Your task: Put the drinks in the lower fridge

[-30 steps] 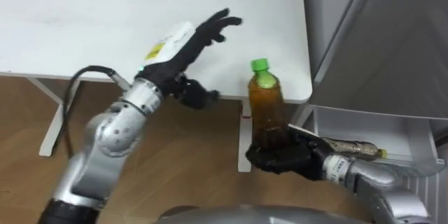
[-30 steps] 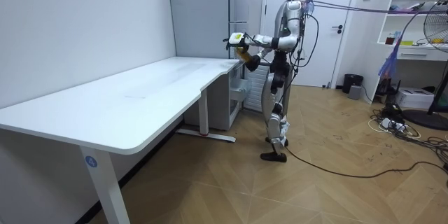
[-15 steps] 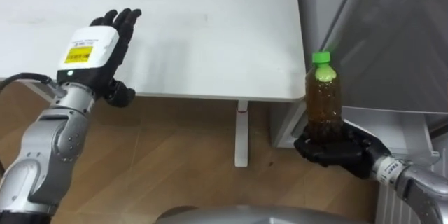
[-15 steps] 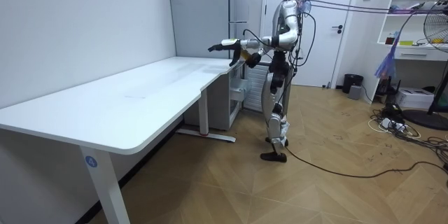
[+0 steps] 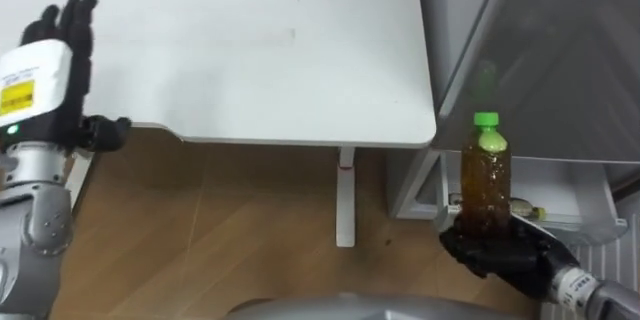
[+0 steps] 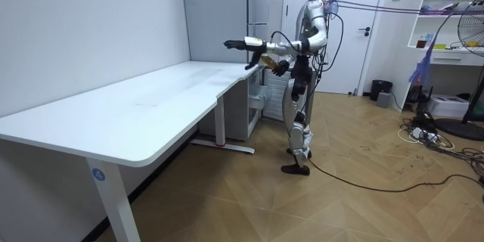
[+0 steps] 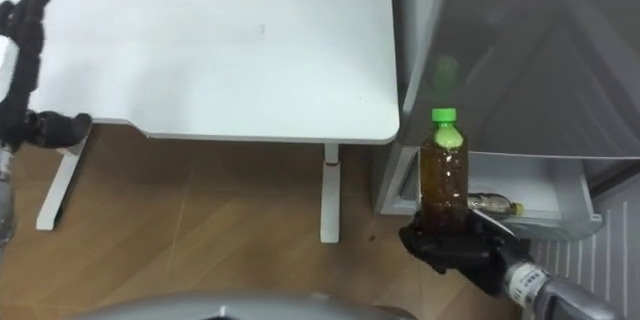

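Change: our left hand [image 5: 45, 70] has swung wide over the white table [image 5: 250, 50], fingers straight and apart, holding nothing. A second ago it was beside the bottle.
Drink: the green-capped tea bottle [image 5: 485, 185] stands upright in our right hand [image 5: 505, 255], fingers clamped round its base, now in front of the open lower fridge compartment [image 7: 545, 190].
Meaning: we judge the carry nearly done; reaching in remains.
Around: a second bottle [image 7: 490, 203] lies on its side inside.
In the way: that lying bottle, and the table leg [image 5: 345, 195] just left.
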{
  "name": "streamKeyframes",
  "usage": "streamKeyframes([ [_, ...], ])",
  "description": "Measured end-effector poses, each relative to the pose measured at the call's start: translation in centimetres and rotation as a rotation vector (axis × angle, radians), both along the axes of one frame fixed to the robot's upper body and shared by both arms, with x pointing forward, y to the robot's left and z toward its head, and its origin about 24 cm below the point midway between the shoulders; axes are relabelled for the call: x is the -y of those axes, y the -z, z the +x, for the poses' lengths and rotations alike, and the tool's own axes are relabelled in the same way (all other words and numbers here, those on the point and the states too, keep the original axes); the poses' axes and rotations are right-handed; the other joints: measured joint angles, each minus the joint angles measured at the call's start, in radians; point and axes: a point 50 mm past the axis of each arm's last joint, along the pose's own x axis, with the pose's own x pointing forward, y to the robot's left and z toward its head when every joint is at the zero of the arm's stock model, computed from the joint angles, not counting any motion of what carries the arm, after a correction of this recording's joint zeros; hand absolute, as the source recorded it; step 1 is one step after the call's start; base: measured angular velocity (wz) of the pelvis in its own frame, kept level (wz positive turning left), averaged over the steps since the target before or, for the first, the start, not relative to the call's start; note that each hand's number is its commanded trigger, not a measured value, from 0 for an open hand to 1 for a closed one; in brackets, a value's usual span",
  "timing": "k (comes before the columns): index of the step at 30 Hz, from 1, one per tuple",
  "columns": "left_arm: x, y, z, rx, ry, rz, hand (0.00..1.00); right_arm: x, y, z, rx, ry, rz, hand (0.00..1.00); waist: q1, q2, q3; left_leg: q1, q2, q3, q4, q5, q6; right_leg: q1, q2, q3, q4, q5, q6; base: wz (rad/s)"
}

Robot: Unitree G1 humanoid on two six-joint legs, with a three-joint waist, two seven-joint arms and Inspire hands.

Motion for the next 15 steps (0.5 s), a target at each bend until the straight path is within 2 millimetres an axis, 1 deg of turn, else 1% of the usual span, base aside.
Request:
streamKeyframes([
  [1,-0.3,0.2,-0.3,0.009,-0.026,-0.019,0.0,0.2,0.0,-0.3,-0.007,0.01,-0.002,1.0,0.004,0.001,-0.0006,0.002,0.0,0.001,0.0,0.0,0.0,-0.001,0.001,0.003,0.0,0.0,0.0,-0.1],
  [3,-1.5,1.5,-1.3,0.016,-0.12,-0.101,0.0,0.7,0.4,-1.5,-0.047,0.049,-0.014,1.0,0.025,0.005,-0.0008,0.018,-0.001,0.008,-0.004,0.0,0.0,0.011,0.002,0.004,-0.001,0.0,0.0,-0.07],
  [4,-1.7,1.8,-1.6,0.014,-0.142,-0.123,0.0,0.8,0.4,-1.8,-0.053,0.056,-0.018,1.0,0.026,0.004,-0.0008,0.019,-0.001,0.008,-0.004,0.0,0.0,0.014,0.002,0.0,-0.002,0.0,0.0,0.03],
  [5,-2.3,2.3,-2.4,0.01,-0.186,-0.154,0.0,1.0,0.5,-2.2,-0.064,0.066,-0.02,1.0,0.029,0.005,-0.0011,0.02,0.0,0.006,-0.006,0.0,0.0,0.015,0.002,-0.001,-0.003,0.0,0.0,0.0],
  [6,-2.7,2.6,-2.9,0.019,-0.225,-0.189,0.0,1.1,0.8,-2.5,-0.079,0.084,-0.013,1.0,0.036,-0.001,0.0012,0.024,0.0,0.007,-0.014,0.0,-0.001,0.014,0.003,0.0,-0.004,0.0,0.0,0.0],
  [7,-2.8,2.6,-3.1,0.027,-0.24,-0.202,0.0,1.1,0.9,-2.8,-0.089,0.101,-0.007,1.0,0.039,0.0,-0.0002,0.027,0.0,0.007,-0.015,0.001,-0.002,0.014,0.003,0.001,-0.005,0.0,0.0,-0.08],
  [8,-3.1,2.9,-3.8,0.042,-0.279,-0.221,0.0,1.2,1.2,-3.3,-0.111,0.127,0.002,1.0,0.048,-0.013,0.0033,0.033,0.0,0.009,-0.021,0.002,-0.003,0.018,0.003,0.003,-0.01,0.0,0.0,-0.06],
  [9,-3.4,3.6,-4.8,0.03,-0.319,-0.218,0.0,1.3,1.4,-3.7,-0.131,0.142,-0.002,1.0,0.049,-0.009,0.0036,0.037,0.0,0.009,-0.02,0.002,-0.003,0.028,0.003,0.003,-0.02,0.0,0.0,-0.04],
  [10,-3.5,4.0,-5.3,0.015,-0.337,-0.219,0.0,1.4,1.6,-3.9,-0.141,0.152,-0.004,1.0,0.05,-0.009,0.0038,0.038,0.0,0.009,-0.019,0.002,-0.003,0.031,0.002,0.003,-0.022,0.0,0.0,0.0],
  [12,-3.8,5.5,-6.8,-0.055,-0.396,-0.223,0.0,1.0,2.2,-4.6,-0.178,0.197,-0.002,1.0,0.05,-0.016,0.0013,0.033,-0.002,0.005,-0.016,0.001,-0.003,0.031,0.002,-0.004,-0.033,-0.001,-0.001,0.06],
  [13,-3.9,5.8,-7.1,-0.069,-0.409,-0.227,0.0,0.9,2.4,-4.8,-0.186,0.202,0.002,1.0,0.052,-0.018,0.0023,0.032,-0.002,0.005,-0.016,0.001,-0.003,0.03,0.003,-0.004,-0.033,-0.001,-0.001,0.05],
  [14,-4.0,6.1,-7.7,-0.086,-0.432,-0.238,0.0,0.7,2.7,-5.3,-0.207,0.227,0.016,1.0,0.052,-0.015,0.0018,0.033,-0.002,0.006,-0.017,0.001,-0.003,0.032,0.004,-0.004,-0.033,-0.001,-0.001,0.03],
  [15,-4.1,6.3,-8.1,-0.082,-0.457,-0.254,0.0,0.6,3.1,-5.8,-0.226,0.26,0.029,1.0,0.054,-0.024,0.0009,0.033,-0.002,0.005,-0.018,0.001,-0.003,0.033,0.005,-0.005,-0.034,-0.001,-0.001,0.04],
])
